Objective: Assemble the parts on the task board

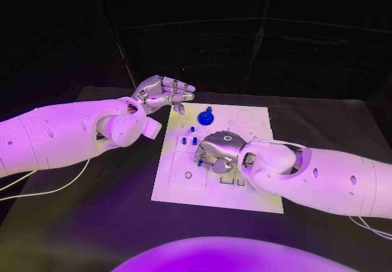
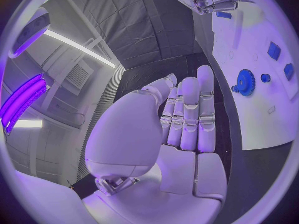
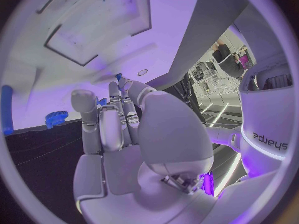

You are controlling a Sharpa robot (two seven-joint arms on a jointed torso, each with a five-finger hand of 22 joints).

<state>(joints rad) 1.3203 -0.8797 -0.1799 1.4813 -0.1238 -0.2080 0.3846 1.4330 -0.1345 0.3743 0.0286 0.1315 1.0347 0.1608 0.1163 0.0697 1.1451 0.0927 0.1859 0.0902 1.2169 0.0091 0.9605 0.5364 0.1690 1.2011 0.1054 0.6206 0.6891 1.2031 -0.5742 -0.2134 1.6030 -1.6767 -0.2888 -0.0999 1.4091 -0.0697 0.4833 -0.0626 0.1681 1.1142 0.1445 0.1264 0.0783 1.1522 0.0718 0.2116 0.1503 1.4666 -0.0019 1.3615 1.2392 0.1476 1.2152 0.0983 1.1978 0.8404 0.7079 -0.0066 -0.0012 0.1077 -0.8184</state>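
The white task board (image 1: 245, 122) lies in the middle of the table. A blue gear (image 1: 206, 118) stands near its far edge, with small blue parts (image 1: 190, 140) just in front of it. My right hand (image 1: 219, 152) is lowered over the board's middle, fingers pointing down. In the right wrist view the right hand (image 3: 124, 129) pinches a small blue part (image 3: 118, 77) at its fingertips, above the board (image 3: 93, 35). My left hand (image 1: 163, 93) hovers at the board's far left corner and holds nothing. The left wrist view shows the left hand (image 2: 187, 114) with straight fingers beside the gear (image 2: 244, 82).
Black cloth covers the table around the board. A white cable (image 1: 49, 184) runs under my left arm. Empty slots and holes (image 1: 188, 175) mark the board's near half.
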